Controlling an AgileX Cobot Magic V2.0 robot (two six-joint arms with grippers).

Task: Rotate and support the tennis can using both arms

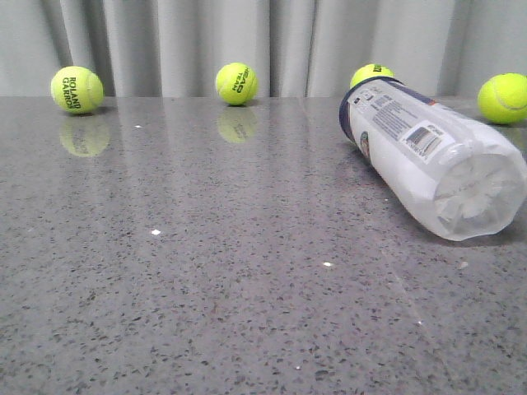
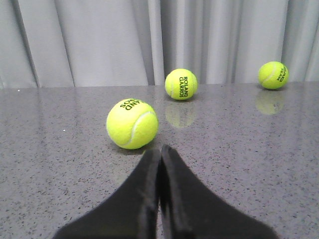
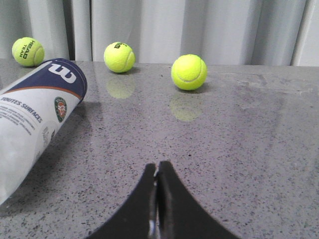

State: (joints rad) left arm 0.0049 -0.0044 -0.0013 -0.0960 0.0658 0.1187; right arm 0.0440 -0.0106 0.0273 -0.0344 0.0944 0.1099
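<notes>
The tennis can (image 1: 428, 156) lies on its side on the grey table at the right, clear base toward the camera, navy rim away, barcode up. It also shows in the right wrist view (image 3: 35, 114), with the navy band, orange stripe and round logo. My left gripper (image 2: 160, 149) is shut and empty, low over the table, just short of a tennis ball (image 2: 132, 123). My right gripper (image 3: 158, 165) is shut and empty, over bare table beside the can and apart from it. Neither gripper shows in the front view.
Several yellow-green tennis balls lie along the back by the grey curtain: one far left (image 1: 76, 89), one in the middle (image 1: 236, 83), one behind the can (image 1: 370, 76), one far right (image 1: 503, 98). The grey speckled table (image 1: 206, 271) stretches across the front.
</notes>
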